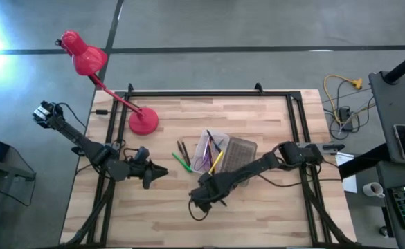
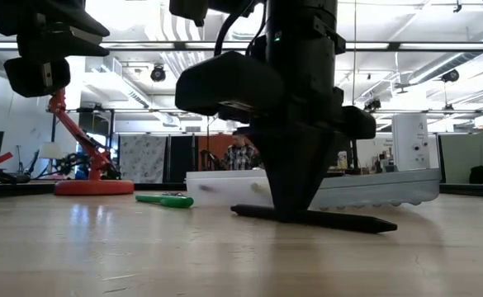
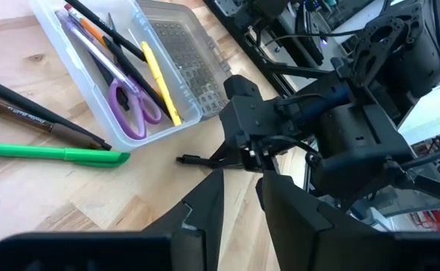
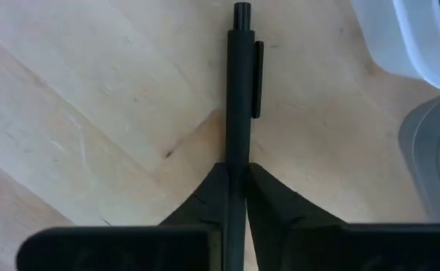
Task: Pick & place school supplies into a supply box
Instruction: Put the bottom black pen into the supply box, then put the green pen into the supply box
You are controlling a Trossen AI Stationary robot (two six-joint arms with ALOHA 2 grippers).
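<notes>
My right gripper stands at the table's near middle, pointing down, shut on a black pen on the wood. The clear supply box sits just beyond it, its grey dotted lid lying beside it. In the box lie purple-handled scissors, a yellow pen and other pens. A green pen and dark pencils lie flat on the table left of the box. My left gripper hovers left of the pen, its fingers a narrow gap apart and holding nothing. My right gripper pinches the black pen's barrel between its two fingers, below the clip, coming from above and pointing down. The fingers close across the barrel. The pen lies about level on the table, sticking out to both sides of the fingers.
A red desk lamp stands on its base at the table's far left, its arm leaning out past the left edge. A black frame borders the table's far side. Bare wood lies along the near edge. A person shows far behind the table in the low view.
</notes>
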